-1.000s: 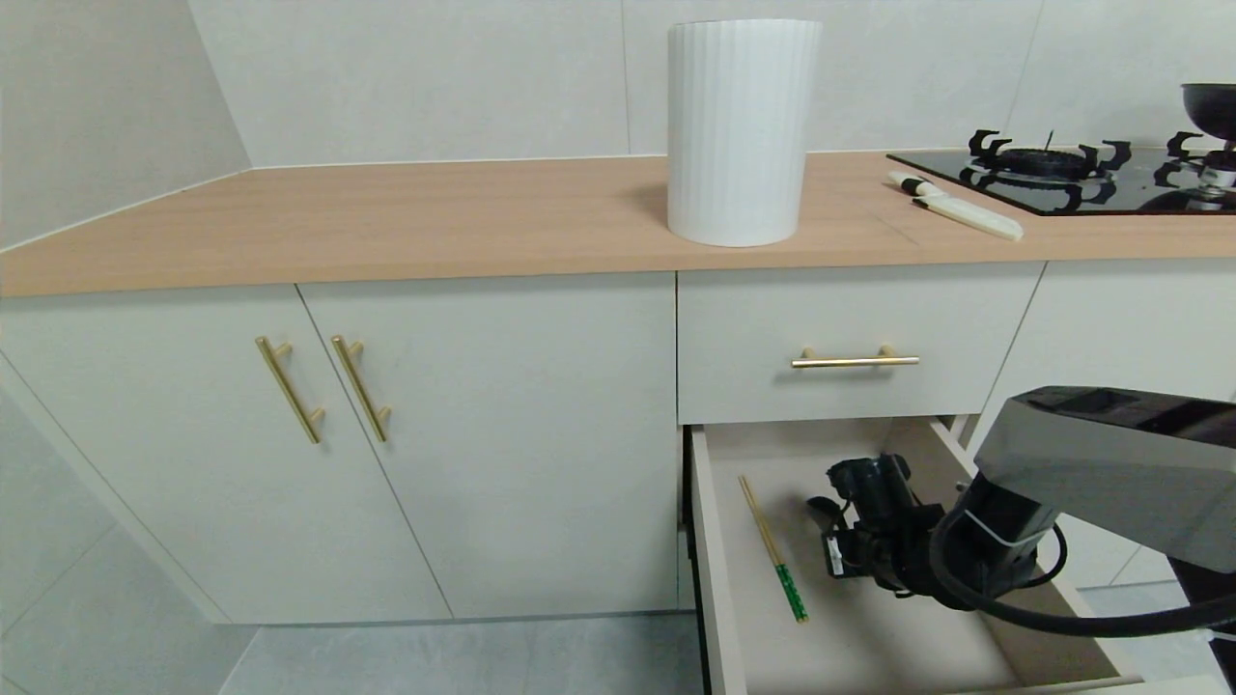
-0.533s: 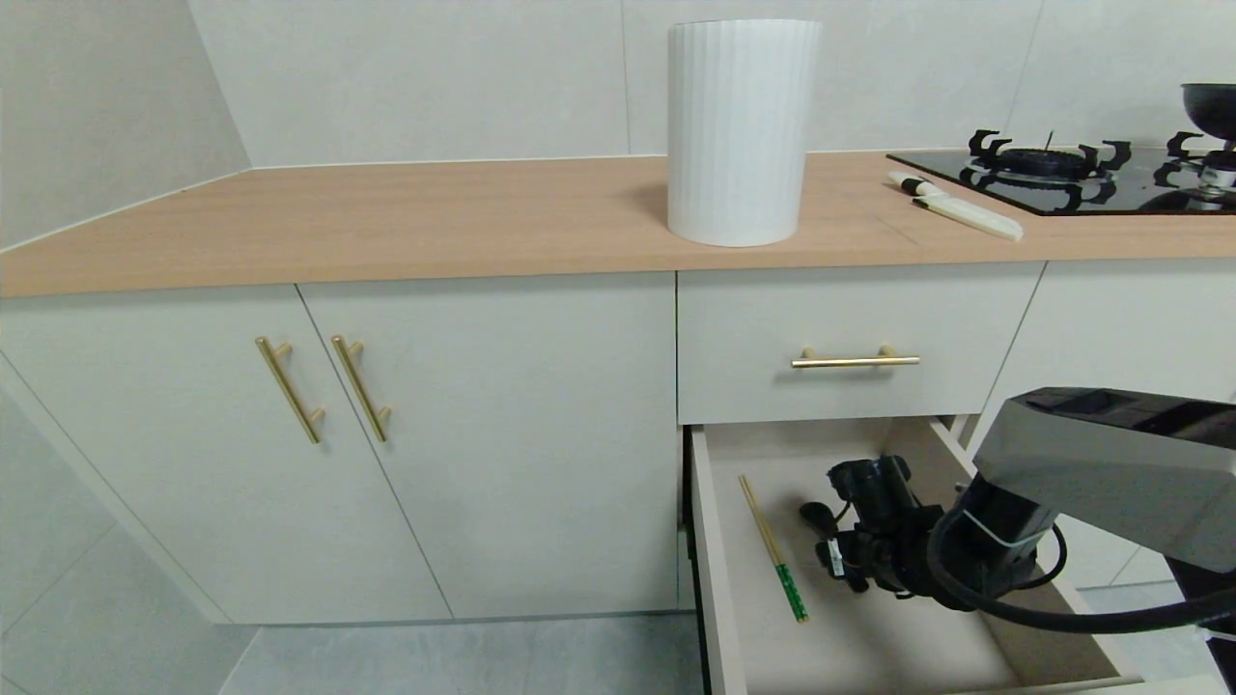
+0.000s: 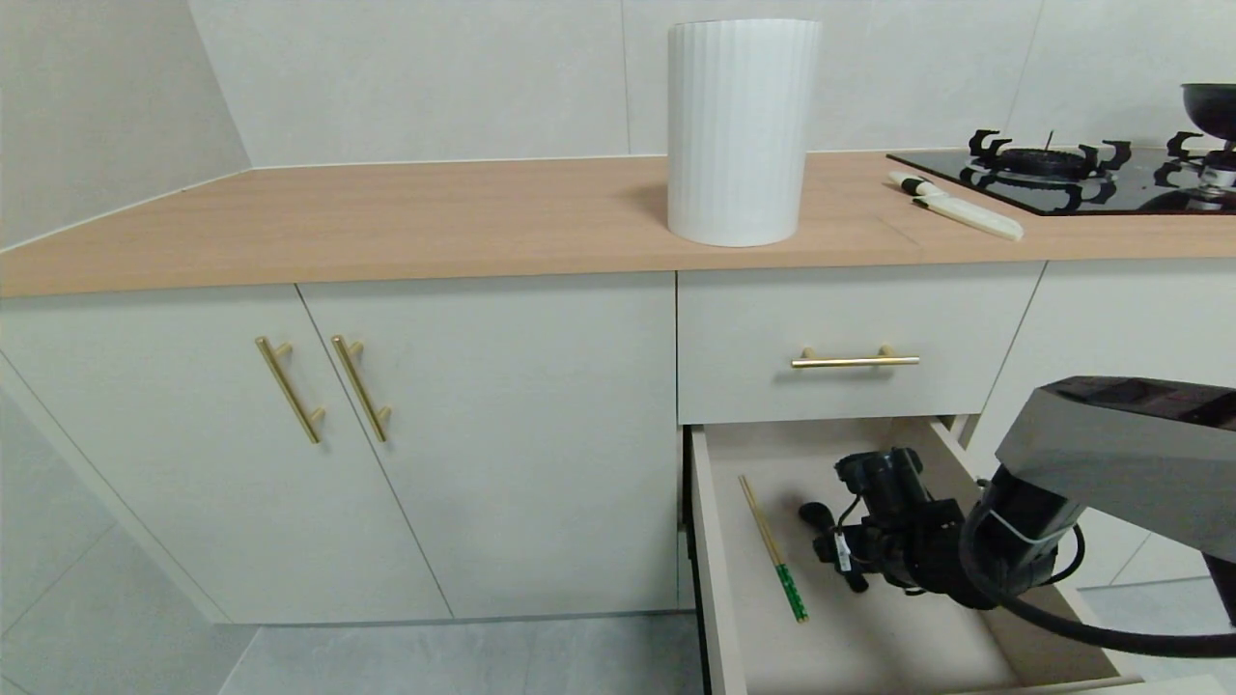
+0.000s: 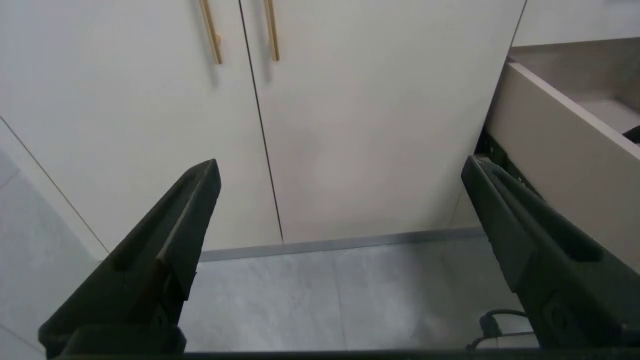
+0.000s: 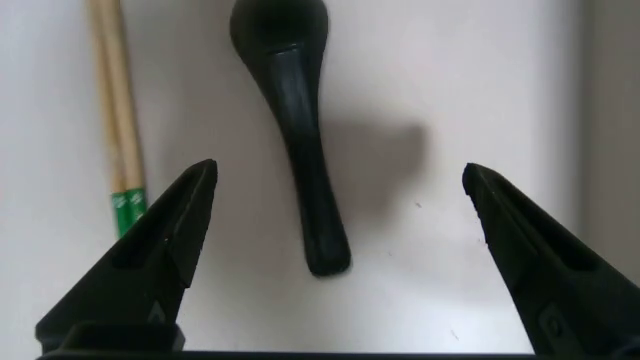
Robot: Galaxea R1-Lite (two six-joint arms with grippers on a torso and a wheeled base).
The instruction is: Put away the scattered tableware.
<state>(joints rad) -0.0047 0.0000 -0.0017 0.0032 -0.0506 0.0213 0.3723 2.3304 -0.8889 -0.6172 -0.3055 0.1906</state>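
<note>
- Two black fingers of the right claw (image 5: 337,172) stand spread wide and pinch nothing. The claw hangs inside the pulled-out pale drawer (image 3: 710,550).
- Directly under that claw, between its fingers, we see the black short-handled spoon (image 5: 295,120) lying flat on the drawer floor. As far as we can make out, it touches neither finger.
- Just beside the spoon, on the claw's left, a pair of pale wooden chopsticks with green-banded ends (image 5: 115,100) lies along the drawer floor.
- We find the left claw (image 4: 338,168) likewise spread and empty, low over the grey floor tiles (image 4: 330,300). It faces the cream cabinet doors with brass bar handles (image 4: 330,120).
- Well above the right claw, on the wooden countertop (image 3: 435,217), stands a tall white ribbed cylinder (image 3: 742,130).
- Farther to that claw's right, a white-bladed knife (image 3: 956,208) lies just beside the black gas hob (image 3: 1062,188).
</note>
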